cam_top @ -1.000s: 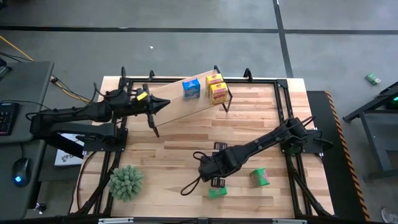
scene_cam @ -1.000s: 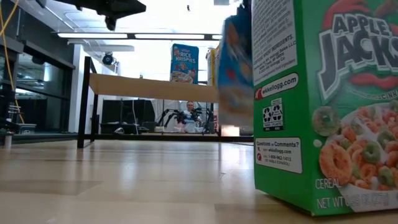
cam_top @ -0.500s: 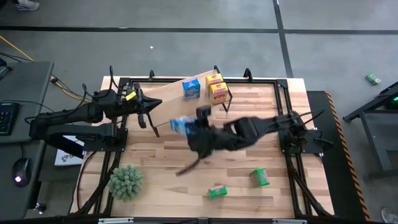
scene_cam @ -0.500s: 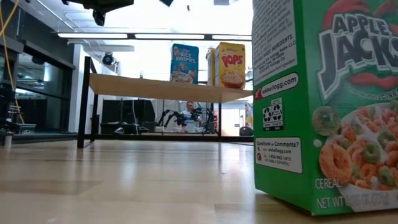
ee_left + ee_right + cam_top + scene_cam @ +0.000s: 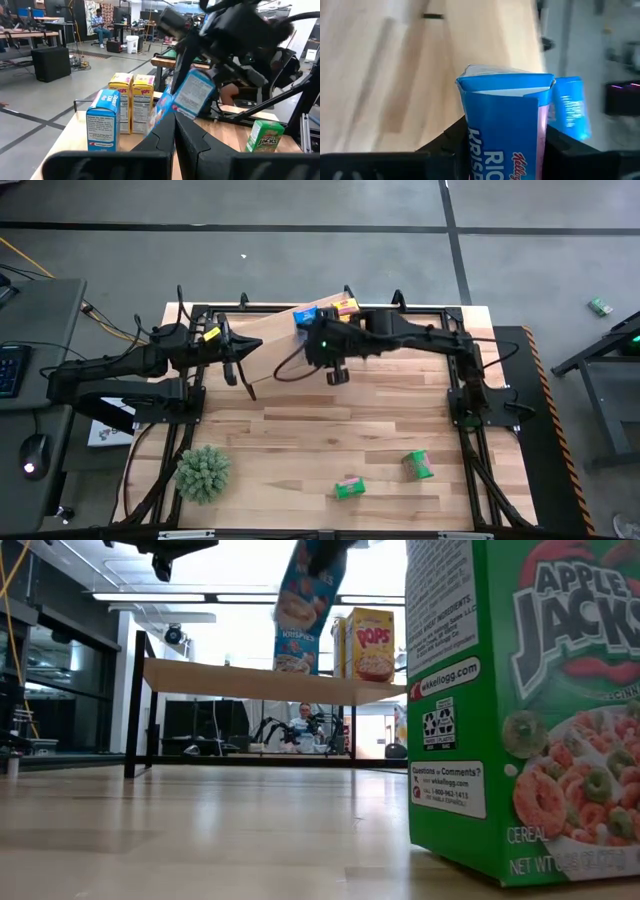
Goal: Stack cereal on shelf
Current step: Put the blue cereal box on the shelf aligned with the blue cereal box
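the blue carton (image 5: 504, 127) is clamped between the right gripper's (image 5: 502, 135) fingers and hangs tilted in the air over the shelf (image 5: 275, 338), just beside a second blue carton (image 5: 103, 126) and two yellow cartons (image 5: 133, 100) that stand upright on the plank. in the low view it shows slanted above the plank's edge, not yet touching it. the jaws are about half closed, pressing its two broad faces below the folded top.

judged from its look, it is a small, light cardboard box, stiff at the edges but easily dented on its flat faces, with a smooth printed skin that could slip. the hold on the broad faces near the middle seems the sound one; a hard squeeze would crush it. on the plank it may slide or tip, so it wants setting down upright.

the left gripper (image 5: 175, 131) waits with fingers shut at the shelf's left end. two green cartons (image 5: 417, 465) remain on the table (image 5: 300, 420) near the front, well apart from the shelf.
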